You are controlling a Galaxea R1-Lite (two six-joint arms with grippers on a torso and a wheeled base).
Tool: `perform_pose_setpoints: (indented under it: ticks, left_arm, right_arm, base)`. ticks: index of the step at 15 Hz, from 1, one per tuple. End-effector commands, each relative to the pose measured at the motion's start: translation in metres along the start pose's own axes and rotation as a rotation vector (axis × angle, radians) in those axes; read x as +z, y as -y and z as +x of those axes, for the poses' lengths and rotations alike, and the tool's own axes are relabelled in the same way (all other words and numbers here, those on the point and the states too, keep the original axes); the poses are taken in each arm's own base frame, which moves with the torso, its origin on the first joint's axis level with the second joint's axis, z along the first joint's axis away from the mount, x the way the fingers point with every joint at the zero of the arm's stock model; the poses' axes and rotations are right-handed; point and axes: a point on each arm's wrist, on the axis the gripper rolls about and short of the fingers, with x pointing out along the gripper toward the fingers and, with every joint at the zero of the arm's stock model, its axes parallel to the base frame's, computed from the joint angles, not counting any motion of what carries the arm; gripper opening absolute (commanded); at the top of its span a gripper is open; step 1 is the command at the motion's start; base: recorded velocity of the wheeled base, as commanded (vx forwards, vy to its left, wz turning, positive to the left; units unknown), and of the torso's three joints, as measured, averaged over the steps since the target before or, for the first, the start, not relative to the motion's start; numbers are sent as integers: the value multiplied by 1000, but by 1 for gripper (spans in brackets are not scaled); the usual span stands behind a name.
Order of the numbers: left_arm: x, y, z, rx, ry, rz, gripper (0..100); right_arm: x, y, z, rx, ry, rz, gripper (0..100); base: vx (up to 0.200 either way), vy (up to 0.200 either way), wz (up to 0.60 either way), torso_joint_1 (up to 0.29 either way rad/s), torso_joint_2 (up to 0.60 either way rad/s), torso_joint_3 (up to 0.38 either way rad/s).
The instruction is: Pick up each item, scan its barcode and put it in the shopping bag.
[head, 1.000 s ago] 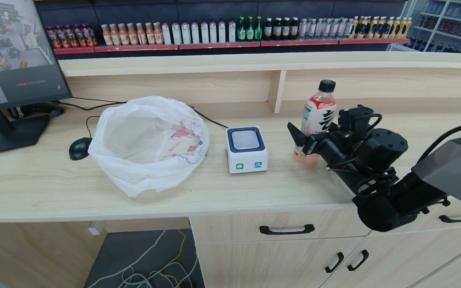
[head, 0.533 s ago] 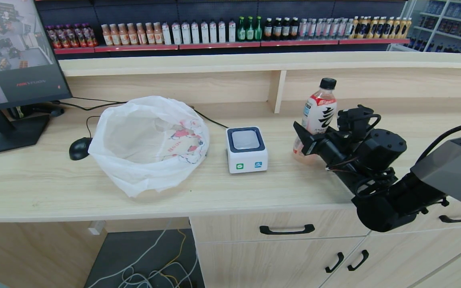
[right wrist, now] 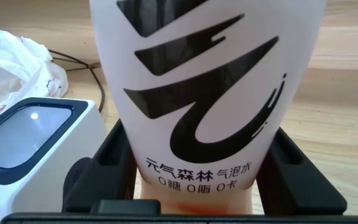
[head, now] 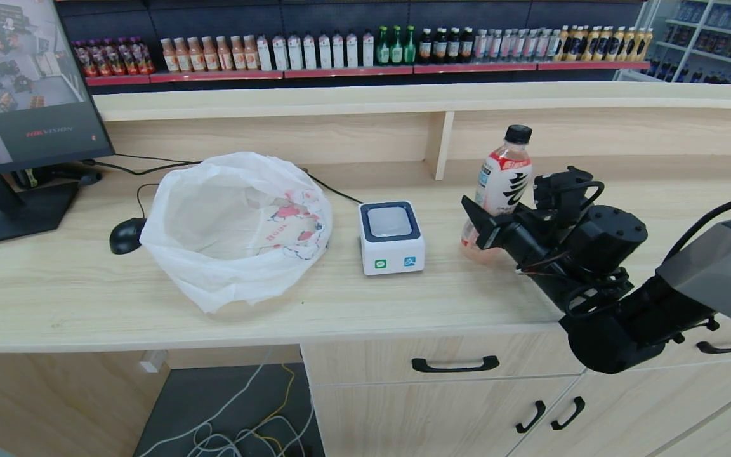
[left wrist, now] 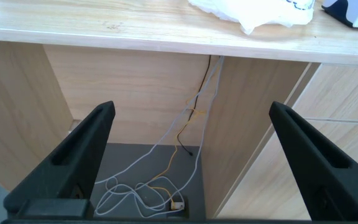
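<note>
A clear bottle [head: 504, 181] with a black cap, a white label and a pinkish drink stands slightly tilted on the counter's right side. My right gripper [head: 487, 230] is shut on its lower half. In the right wrist view the bottle [right wrist: 207, 93] sits between the two black fingers [right wrist: 114, 155], which press on both of its sides. The white scanner box [head: 391, 237] sits at mid-counter, left of the bottle. Further left lies the white shopping bag [head: 235, 225], its mouth open upward. My left gripper [left wrist: 191, 162] hangs open at the counter's front edge, holding nothing.
A monitor [head: 16, 95] and a black mouse [head: 126, 235] occupy the counter's left end. A raised ledge with a divider [head: 443, 143] runs along the back. Drawers [head: 454, 364] sit under the counter on the right. Loose cables [left wrist: 179, 143] hang in the opening beneath it.
The bottle in my right gripper has tipped slightly, and its base has shifted a little to the left. The bag and scanner have not moved.
</note>
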Motion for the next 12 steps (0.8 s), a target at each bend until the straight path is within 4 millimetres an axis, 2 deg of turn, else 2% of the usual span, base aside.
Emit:
perform_pose_setpoints:
  ticks: [1, 5, 6, 9, 12]
  left_arm:
    - [0, 0, 0, 1, 0, -1, 100]
    - [0, 0, 0, 1, 0, -1, 100]
    - [0, 0, 0, 1, 0, -1, 100]
    - [0, 0, 0, 1, 0, -1, 100]
    - [0, 0, 0, 1, 0, -1, 100]
  right_arm:
    - [12, -2, -2, 5, 26, 2, 0]
    - [26, -9, -12, 19, 37, 7, 0]
    - [36, -20, -20, 45, 44, 21, 0]
    - [46, -37, -42, 90, 23, 38, 0]
    - [58, -39, -65, 103, 9, 41, 0]
  base:
    - [0, 0, 0, 0, 0, 0]
    - [0, 0, 0, 0, 0, 0]
    - [0, 0, 0, 0, 0, 0]
    - [0, 0, 0, 0, 0, 0]
    - [0, 0, 0, 0, 0, 0]
